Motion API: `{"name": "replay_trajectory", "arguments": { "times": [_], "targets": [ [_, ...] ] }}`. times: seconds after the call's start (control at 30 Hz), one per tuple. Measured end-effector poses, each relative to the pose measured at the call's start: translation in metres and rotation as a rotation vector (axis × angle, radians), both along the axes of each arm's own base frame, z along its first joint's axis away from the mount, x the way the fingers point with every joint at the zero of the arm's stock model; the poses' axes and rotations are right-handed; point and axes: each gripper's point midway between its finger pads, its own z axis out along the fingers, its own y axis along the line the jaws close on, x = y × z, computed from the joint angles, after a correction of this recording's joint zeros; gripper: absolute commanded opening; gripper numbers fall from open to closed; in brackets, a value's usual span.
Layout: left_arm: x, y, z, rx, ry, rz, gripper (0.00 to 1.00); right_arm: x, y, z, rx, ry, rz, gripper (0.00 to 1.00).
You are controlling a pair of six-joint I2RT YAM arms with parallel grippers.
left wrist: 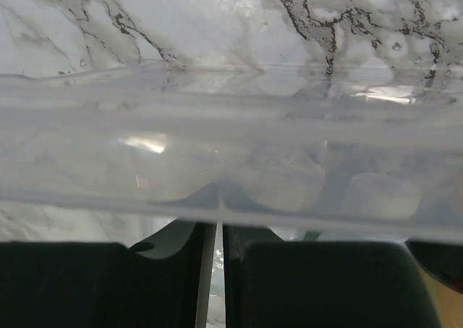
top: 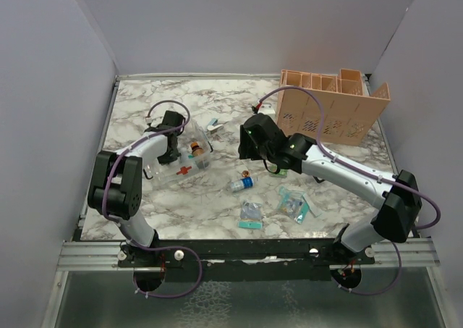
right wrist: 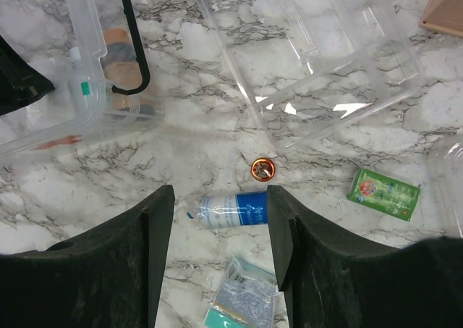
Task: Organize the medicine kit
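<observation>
Left gripper (left wrist: 219,234) is shut inside the clear kit (left wrist: 231,147), left of centre on the table (top: 210,206), while right gripper (right wrist: 221,198), jaws parted halfway and empty, hangs over the tube (right wrist: 235,211), whose long axis runs finger to finger, kit at its left.

No word or number can be read anywhere. The only sign is a small red mark (top: 184,171) on the clear medicine kit (top: 205,138). It looks cross-like from above, but in the right wrist view it is only a red smear behind the plastic. The blue and white tube (right wrist: 233,212) lying on the bench (right wrist: 217,147) carries fine print, too small to read. The green packet (right wrist: 383,193) shows a round printed picture and blurred lettering, also illegible
</observation>
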Motion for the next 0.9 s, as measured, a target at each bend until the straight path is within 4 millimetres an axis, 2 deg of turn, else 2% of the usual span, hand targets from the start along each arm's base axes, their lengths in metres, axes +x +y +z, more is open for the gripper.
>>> {"name": "replay_trajectory", "arguments": {
  "times": [0.47,0.63,0.77,0.9],
  "targets": [
    [-0.009,0.002,0.0,-0.016,-0.03,0.091,0.13,0.0,-0.004,0.003,0.001,-0.008,-0.016,0.54],
    [-0.012,0.003,0.006,-0.013,-0.003,0.091,0.15,-0.002,-0.006,0.001,-0.004,-0.001,-0.019,0.54],
    [-0.01,0.002,0.018,-0.014,-0.011,0.084,0.17,-0.004,-0.01,-0.002,-0.014,0.008,-0.024,0.54],
    [-0.003,-0.002,0.044,-0.038,-0.065,0.055,0.21,-0.009,-0.016,-0.006,-0.024,0.02,-0.033,0.55]
  ]
}}
